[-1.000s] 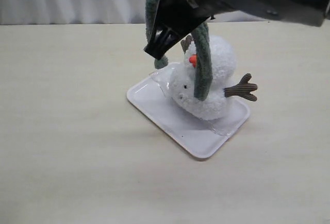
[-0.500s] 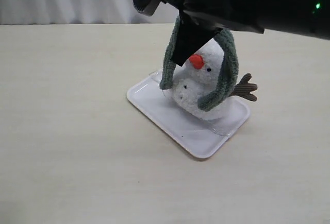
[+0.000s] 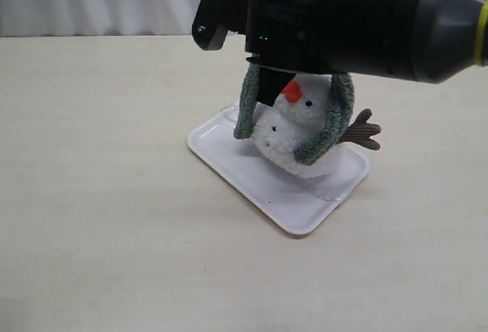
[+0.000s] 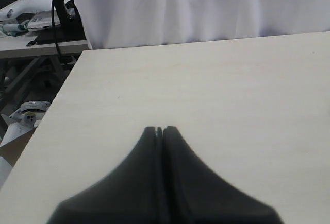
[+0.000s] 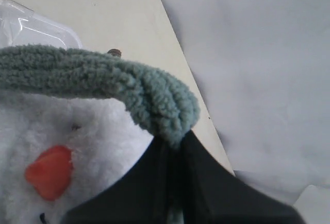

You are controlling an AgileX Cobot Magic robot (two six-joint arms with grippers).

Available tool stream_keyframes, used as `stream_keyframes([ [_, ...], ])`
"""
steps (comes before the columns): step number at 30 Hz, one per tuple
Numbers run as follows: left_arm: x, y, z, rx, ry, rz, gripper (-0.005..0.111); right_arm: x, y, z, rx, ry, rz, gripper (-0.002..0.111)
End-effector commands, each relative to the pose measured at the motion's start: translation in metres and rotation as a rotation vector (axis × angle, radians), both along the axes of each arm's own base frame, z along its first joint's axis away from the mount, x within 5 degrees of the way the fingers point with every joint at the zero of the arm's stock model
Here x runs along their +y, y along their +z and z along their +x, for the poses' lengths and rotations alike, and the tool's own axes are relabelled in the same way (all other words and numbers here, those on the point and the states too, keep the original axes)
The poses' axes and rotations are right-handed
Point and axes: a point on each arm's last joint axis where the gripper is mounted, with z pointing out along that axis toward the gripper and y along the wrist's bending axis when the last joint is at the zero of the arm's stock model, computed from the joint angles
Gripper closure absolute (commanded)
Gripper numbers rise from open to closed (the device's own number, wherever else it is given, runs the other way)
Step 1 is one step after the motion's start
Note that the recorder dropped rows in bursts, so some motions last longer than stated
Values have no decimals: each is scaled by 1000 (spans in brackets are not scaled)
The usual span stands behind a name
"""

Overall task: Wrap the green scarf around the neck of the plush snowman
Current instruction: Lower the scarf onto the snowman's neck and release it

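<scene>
The right arm [image 3: 343, 19] blocks the crown of the plush snowman [image 3: 293, 130] and the middle of the green scarf [image 3: 248, 107]; only the scarf's two hanging ends show. One twig arm is out of sight. The arm runs off the top and right edges. Up close from the right wrist, the snowman's face is cropped.

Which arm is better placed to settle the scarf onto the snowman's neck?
Right. The right hand is shut on the scarf, which is draped over the snowman; the left hand is shut, empty, over the table, snowman out of its view.
</scene>
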Motion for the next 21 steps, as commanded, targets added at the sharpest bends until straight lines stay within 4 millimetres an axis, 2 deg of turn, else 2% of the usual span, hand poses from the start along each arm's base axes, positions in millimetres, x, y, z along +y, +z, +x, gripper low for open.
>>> stream_keyframes([
  [1,0,0,0,-7,4,0,107,-13,-7,12,0,-57,-16,104],
  [7,0,0,0,-7,4,0,107,-31,-9,24,-19,-172,50,104],
  [14,0,0,0,-7,4,0,107,-33,-9,26,-17,-169,54,103],
  [17,0,0,0,-7,4,0,107,-35,-10,27,-15,-177,67,92],
  [21,0,0,0,-7,4,0,107,-34,-10,27,-30,-210,141,70],
])
